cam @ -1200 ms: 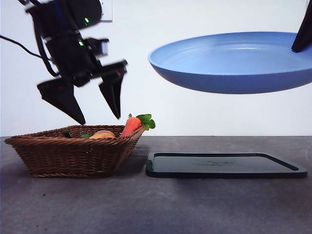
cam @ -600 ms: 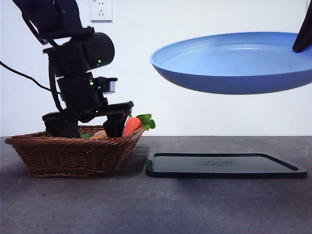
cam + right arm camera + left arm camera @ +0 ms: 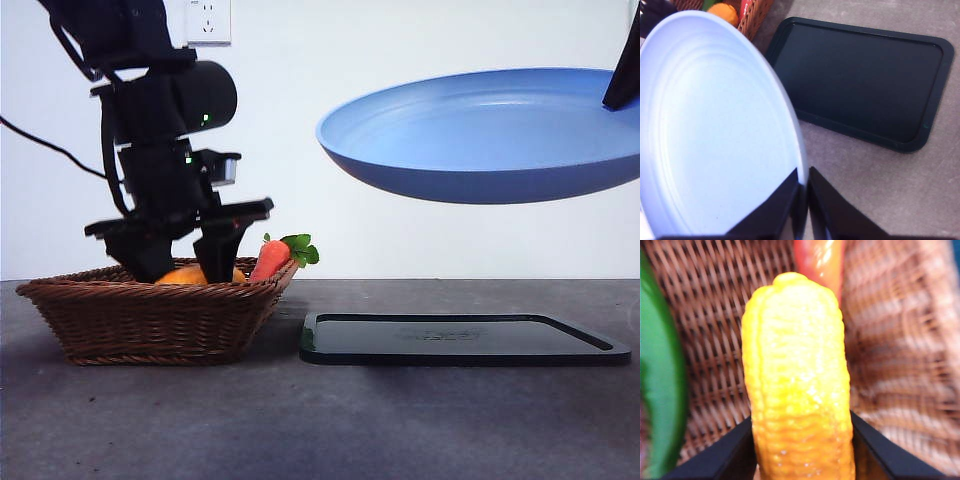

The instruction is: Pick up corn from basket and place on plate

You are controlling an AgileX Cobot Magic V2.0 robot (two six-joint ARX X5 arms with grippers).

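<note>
My left gripper [image 3: 190, 264] is down inside the brown wicker basket [image 3: 150, 312] at the left, shut on the corn [image 3: 188, 274]. In the left wrist view the ridged yellow corn [image 3: 797, 380] fills the middle, with a black jaw pressed on each side and the basket weave [image 3: 710, 315] behind it. The light-blue plate [image 3: 490, 135] hangs in the air at the upper right. My right gripper [image 3: 802, 200] is shut on the plate's rim [image 3: 715, 125]; in the front view it shows only as a black tip [image 3: 622, 70].
A red-orange carrot [image 3: 270, 258] with green leaves leans on the basket's right side, beside the corn. A green vegetable [image 3: 660, 390] also lies in the basket. A flat black tray [image 3: 460, 338] rests on the grey table below the plate.
My left gripper dropped from above the basket with jaws spread, went in and shut on the corn, which now shows just above the rim. The plate drifted slightly right.
</note>
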